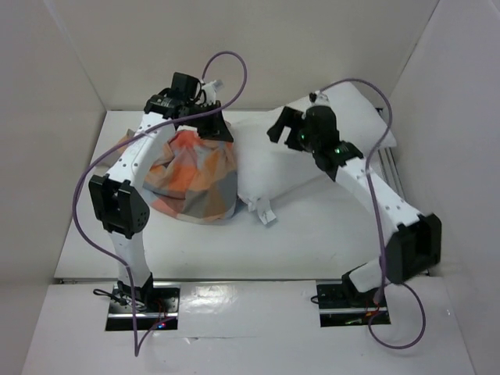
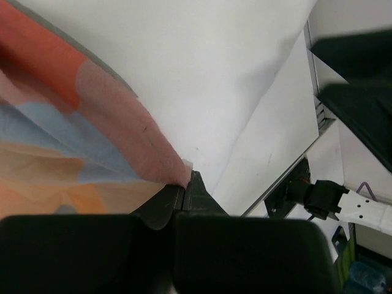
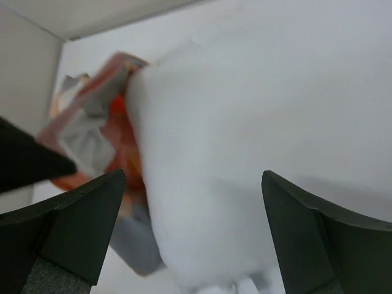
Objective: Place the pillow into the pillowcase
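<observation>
I see the left gripper [image 1: 211, 123] just left of the centre of the table [image 1: 312, 238], with its jaws pressed together on the upper edge of the pillowcase [image 1: 195, 178]. In the left wrist view the two fingertips [image 2: 184, 195] meet with no gap, and a fold of the checked fabric [image 2: 73, 141] is pinched between them. The rest of the sleeve hangs from this pinch point and bunches on the table below. The pillow [image 1: 344, 117] lies across the far right half of the table, extending from the back right corner toward the pillowcase. Its left end meets the sleeve's opening, and in the right wrist view the checked fabric [image 3: 101, 122] lies beside that end of the white cushion [image 3: 257, 135]. Whether the pillow sits inside I cannot tell. The right gripper [image 1: 283, 131] hangs over the pillow near its left end, jaws spread wide and holding nothing. From its own camera, the right gripper [image 3: 193, 177] frames the pillow between its two fingers [image 3: 79, 223]. The pillow's white surface [image 2: 220, 67] also fills the background just behind the left gripper's [image 2: 184, 184] pinch point.
</observation>
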Robot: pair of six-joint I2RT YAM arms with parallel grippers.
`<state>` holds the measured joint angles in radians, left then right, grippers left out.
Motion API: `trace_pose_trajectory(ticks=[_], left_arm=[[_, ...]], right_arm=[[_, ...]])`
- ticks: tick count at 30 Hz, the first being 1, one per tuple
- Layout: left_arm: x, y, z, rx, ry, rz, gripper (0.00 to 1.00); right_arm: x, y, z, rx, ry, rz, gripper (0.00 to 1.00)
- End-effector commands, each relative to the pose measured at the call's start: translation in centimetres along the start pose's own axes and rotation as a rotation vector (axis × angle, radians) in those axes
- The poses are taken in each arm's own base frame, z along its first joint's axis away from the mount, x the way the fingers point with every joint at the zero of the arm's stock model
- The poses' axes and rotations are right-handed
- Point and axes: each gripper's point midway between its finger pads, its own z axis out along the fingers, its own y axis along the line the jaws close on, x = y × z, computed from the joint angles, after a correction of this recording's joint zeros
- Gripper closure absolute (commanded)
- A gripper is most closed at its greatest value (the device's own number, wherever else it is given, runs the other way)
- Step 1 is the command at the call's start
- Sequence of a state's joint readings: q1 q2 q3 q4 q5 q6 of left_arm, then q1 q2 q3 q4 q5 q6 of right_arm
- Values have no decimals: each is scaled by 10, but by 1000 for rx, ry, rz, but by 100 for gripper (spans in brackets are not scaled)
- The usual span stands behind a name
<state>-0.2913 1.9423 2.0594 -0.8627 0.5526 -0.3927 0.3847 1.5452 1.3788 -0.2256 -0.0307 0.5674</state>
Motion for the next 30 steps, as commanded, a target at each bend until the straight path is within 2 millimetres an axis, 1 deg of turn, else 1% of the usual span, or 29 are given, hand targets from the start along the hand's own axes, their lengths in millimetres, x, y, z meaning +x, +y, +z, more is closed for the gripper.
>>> trace_pose_trajectory(ticks=[1,2,3,4,5,6,7,8,9,10,11,12,13,14,15,16,18,19,20,21,22,23,24,25,26,27,28,29,30], left_arm=[[9,-11,-8,58,-5,22,100],[12,-12,-8,67,-3,23,100],[15,-11,-8,65,3,19,100],[19,-9,-6,62,12,12,100],[19,-9,-10,51,7,28,100],[18,-11,-14,53,-2,43,100],[21,-6,-14,26,10,41,100],[21,-6,-14,25,10,41,100],[22,-8,-18,26,9,42,100],[25,-7,-17,24,16,37,100],[24,-9,-20,26,9,42,100],[24,-9,-20,26,9,42,100],[22,-9,-22,17,5,43,100],[22,-9,-22,17,5,52,100],[21,-8,-23,7,2,52,100],[23,-8,-24,5,9,47,100],[20,-8,-25,-3,-2,64,100],[22,-7,-26,-6,8,57,100],[20,-9,-27,-3,-1,63,100],[21,-9,-28,-5,6,58,100],[21,-9,-28,-5,6,67,100],[23,-8,-28,-7,14,62,100],[23,-8,-28,-7,14,71,100],[25,-7,-28,-9,21,66,100],[25,-5,-28,-18,19,77,100],[27,-7,-33,-19,24,88,100],[29,-5,-33,-30,29,83,100],[34,-4,-34,-32,37,87,100],[36,-4,-36,-33,39,85,100]], right_arm=[[57,-65,-50,287,50,-148,0],[73,-69,-57,299,83,-154,0],[96,-62,-61,245,154,-146,0],[129,-71,-65,221,248,-133,0],[142,-59,-65,145,279,-124,0],[165,-38,-70,6,373,-65,0],[184,-39,-71,-28,419,-36,0],[178,-17,-67,-137,372,-15,0],[179,-5,-68,-203,375,7,0],[183,4,-66,-235,390,38,0],[175,16,-61,-285,360,33,0],[182,18,-53,-293,383,42,0],[183,24,-49,-319,395,51,0],[179,33,-45,-354,392,49,0],[179,36,-35,-371,385,59,0],[178,41,-32,-392,381,78,0],[171,49,-24,-428,339,92,6],[171,49,-21,-433,333,91,16],[169,42,-13,-384,308,104,25],[167,39,-7,-352,303,107,37],[170,29,2,-309,314,115,55],[169,22,7,-264,299,116,93],[159,19,10,-235,288,122,100],[156,21,8,-242,280,121,100],[142,20,7,-232,228,111,100],[129,26,4,-247,182,108,100],[112,31,-5,-256,130,97,100],[97,30,-6,-241,92,101,100],[89,33,-6,-241,69,89,100]])
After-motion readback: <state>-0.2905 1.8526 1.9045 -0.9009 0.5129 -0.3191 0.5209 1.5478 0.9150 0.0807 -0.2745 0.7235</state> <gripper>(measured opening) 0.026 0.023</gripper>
